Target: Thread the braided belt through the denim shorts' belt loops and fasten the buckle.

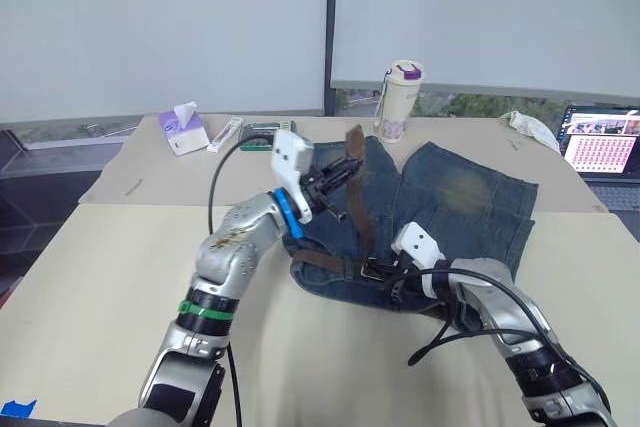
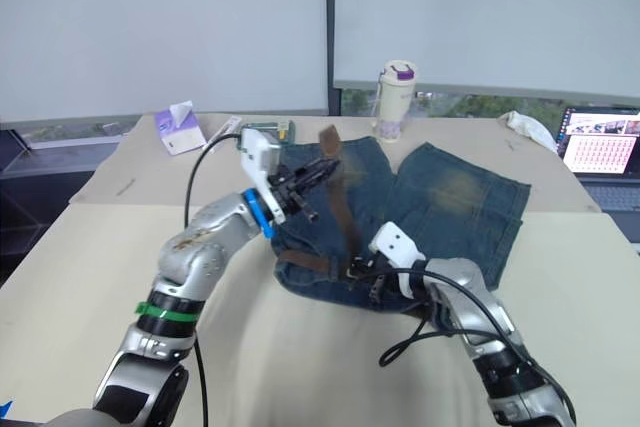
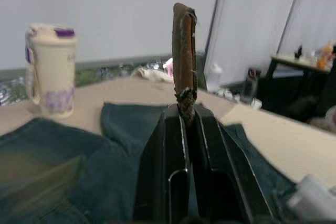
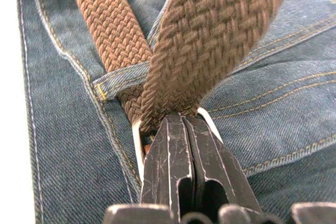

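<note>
**A:** Nearest you first: what is your right tool doing?

**B:** My right tool [image 2: 352,273] is clenched at the buckle [image 4: 137,136], at the waistband of the denim shorts [image 1: 455,197], which lie in the middle of the worktop [image 1: 90,267] with the legs toward its far edge. The buckle's metal frame shows on either side of my closed fingers.

**A:** And the braided belt?

**B:** The braided belt [image 1: 362,212] runs under one belt loop [image 4: 121,80] just beside the buckle, and a stretch lies along the waistband toward my left. Further off, my left tool [image 1: 335,175] grips the free end and holds it up over the shorts.

**A:** How far along?

**B:** Threading looks mostly done, though I can't see every loop. I judge fastening is under way: the tip is through the buckle already.
</note>
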